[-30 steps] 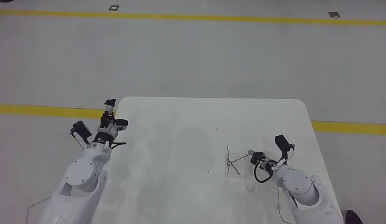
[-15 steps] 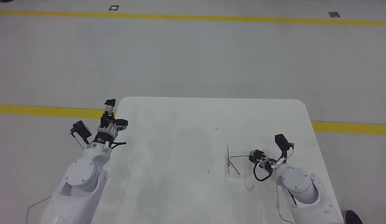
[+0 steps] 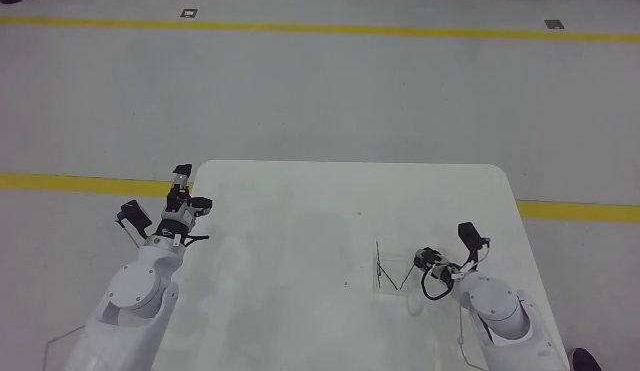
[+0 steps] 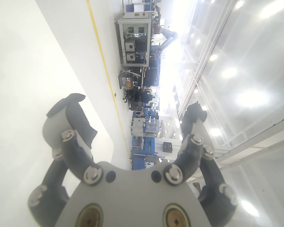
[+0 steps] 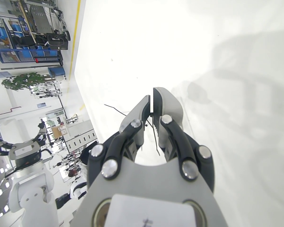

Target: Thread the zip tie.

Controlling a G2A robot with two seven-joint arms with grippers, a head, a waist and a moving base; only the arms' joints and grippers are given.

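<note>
Top and wrist views of a white table (image 3: 350, 186) with a smooth matt top and rounded corners. It stands on a pale, glossy floor (image 3: 320, 91) crossed by yellow stripes (image 3: 300, 28). The zip tie (image 3: 379, 261) is a very thin black plastic strand lying on the right half of the table, toward the near edge. From above it reads as a straight line running away from the robot, with finer slanted branches leading from it toward the right claw (image 3: 420, 259). It is too slender to tell whether this is one strap bent over or more than one, and its head cannot be made out. In the right wrist view the same zip tie (image 5: 116, 110) shows as a hair-fine dark line with a slight kink, resting on the white surface. One stretch leads in between the fingers and another is visible in the gap behind the pads. The right claw (image 5: 152, 100) has grey, wedge-shaped fingers faced with flat black pads (image 5: 156, 106), joined by black links and round bright screws. The pads are pressed together with the strand pinched between them, low over the table. The left claw (image 3: 186, 186) sits at the table's left edge, well apart from the zip tie. In its wrist view the left claw (image 4: 132, 109) has rounded black fingers (image 4: 73, 124) mounted on a grey plate and spread wide apart, with the curved table edge (image 4: 19, 72) beside it.
</note>
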